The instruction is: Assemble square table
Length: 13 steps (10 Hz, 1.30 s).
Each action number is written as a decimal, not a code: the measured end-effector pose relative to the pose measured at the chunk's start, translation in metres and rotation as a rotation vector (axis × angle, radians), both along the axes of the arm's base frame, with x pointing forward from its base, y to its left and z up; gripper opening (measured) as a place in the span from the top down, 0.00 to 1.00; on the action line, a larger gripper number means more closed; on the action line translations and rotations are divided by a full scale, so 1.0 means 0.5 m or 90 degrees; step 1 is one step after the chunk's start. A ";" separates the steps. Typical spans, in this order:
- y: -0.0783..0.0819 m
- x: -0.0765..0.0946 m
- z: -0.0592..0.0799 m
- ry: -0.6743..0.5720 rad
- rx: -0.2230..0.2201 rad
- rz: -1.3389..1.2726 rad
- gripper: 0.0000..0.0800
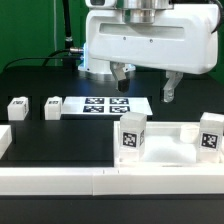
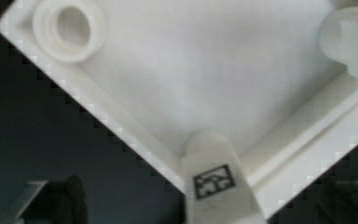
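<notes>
Orientation: large white plastic square table slab (image 2: 176, 90) lies flat, recessed underside up. Being square, it has no long axis. The corner bearing a black-and-white tag (image 2: 211, 182) lies nearest the two-finger claw (image 1: 145, 88).
Position: below the claw, apart from it.
Claw: released, fingers spread, nothing between them.
Form: smooth matte plastic with a raised rim and a round socket (image 2: 66, 28) at one corner.
Legs: small white tagged block leg (image 1: 17, 108) and second leg (image 1: 53, 106) lie well apart from the claw.
Surface: black table (image 1: 40, 135), edged by a long white border rail (image 1: 100, 182).
</notes>
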<state>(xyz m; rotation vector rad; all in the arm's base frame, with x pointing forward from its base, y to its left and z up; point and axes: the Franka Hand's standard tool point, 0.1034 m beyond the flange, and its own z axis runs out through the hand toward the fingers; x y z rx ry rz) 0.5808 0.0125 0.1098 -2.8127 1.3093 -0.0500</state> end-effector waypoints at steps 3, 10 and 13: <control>-0.001 -0.063 -0.025 0.010 0.005 -0.064 0.19; 0.050 -0.099 -0.063 0.033 0.039 -0.387 0.19; 0.069 -0.102 -0.075 0.042 0.053 -0.506 0.19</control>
